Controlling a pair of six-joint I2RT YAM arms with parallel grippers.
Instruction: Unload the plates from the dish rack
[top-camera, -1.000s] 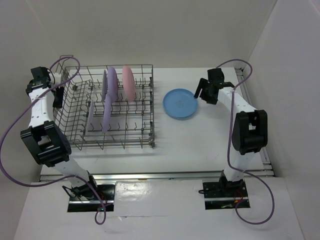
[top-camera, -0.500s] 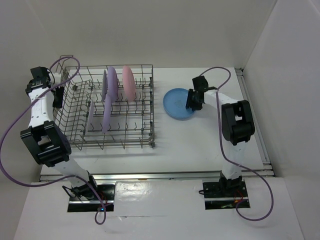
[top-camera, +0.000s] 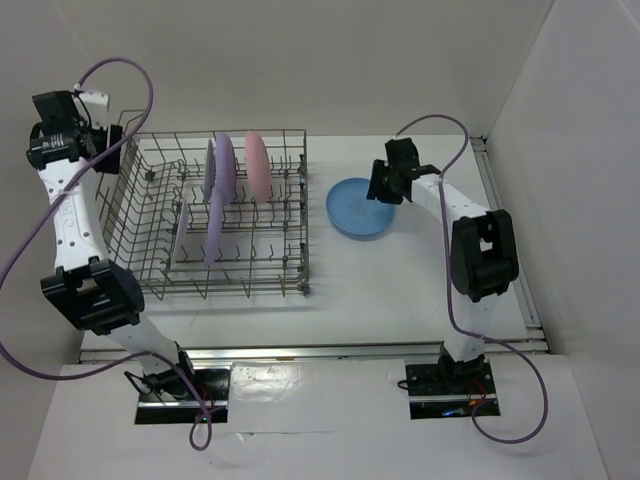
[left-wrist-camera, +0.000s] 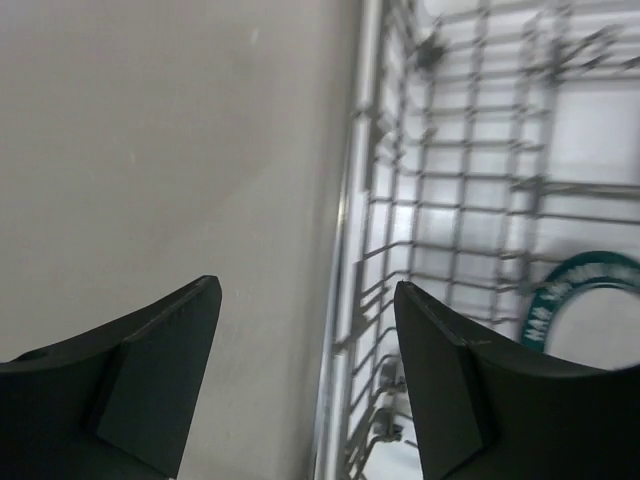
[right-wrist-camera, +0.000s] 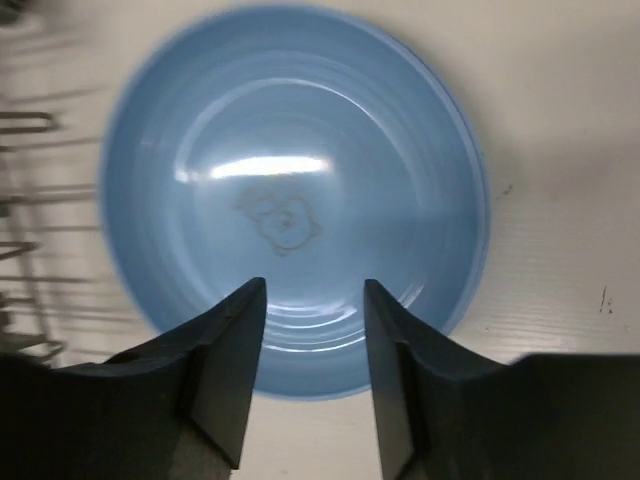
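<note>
Over the blue plate (right-wrist-camera: 290, 150), the right hand (right-wrist-camera: 313, 290) has arrived.

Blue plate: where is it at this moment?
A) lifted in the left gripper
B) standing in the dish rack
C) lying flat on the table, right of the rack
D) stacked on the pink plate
C: the blue plate lies flat on the table, right of the dish rack.

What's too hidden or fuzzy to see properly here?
- Left wrist view: teal-rimmed plate, cut off by the right edge and partly behind dish rack wires.
- Right wrist view: near rim of the blue plate, behind the fingers of the right gripper; its centre mark is too faint.
- Top view: lavender plates stand edge-on and overlap, so their count is unclear.
</note>
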